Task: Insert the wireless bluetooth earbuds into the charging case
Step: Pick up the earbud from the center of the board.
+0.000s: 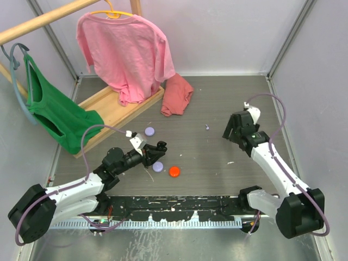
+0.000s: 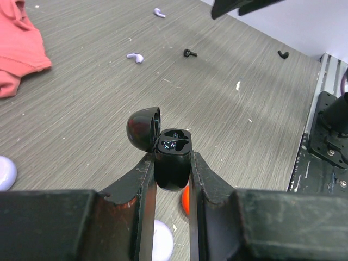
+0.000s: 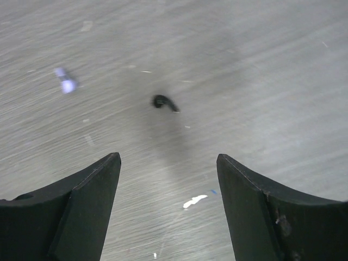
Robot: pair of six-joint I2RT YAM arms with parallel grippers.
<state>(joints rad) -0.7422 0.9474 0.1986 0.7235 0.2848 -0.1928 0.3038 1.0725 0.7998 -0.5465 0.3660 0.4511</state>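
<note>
Beyond the right gripper [image 3: 168, 159] lies a tiny curved black earbud [image 3: 165, 102].

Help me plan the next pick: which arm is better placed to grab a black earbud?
Right: the right fingers stand open above a black earbud, nothing held; the left fingers are shut on the open case.

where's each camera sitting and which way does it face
Top external: above and behind, looking down on the table; left arm, right arm show.
Left wrist: on that wrist, faces along the table past the left hand, shut on the open black charging case.
Right wrist: on that wrist, faces down at a black earbud beyond the open right hand.
Shared: top and left wrist both show the case and orange puck.
</note>
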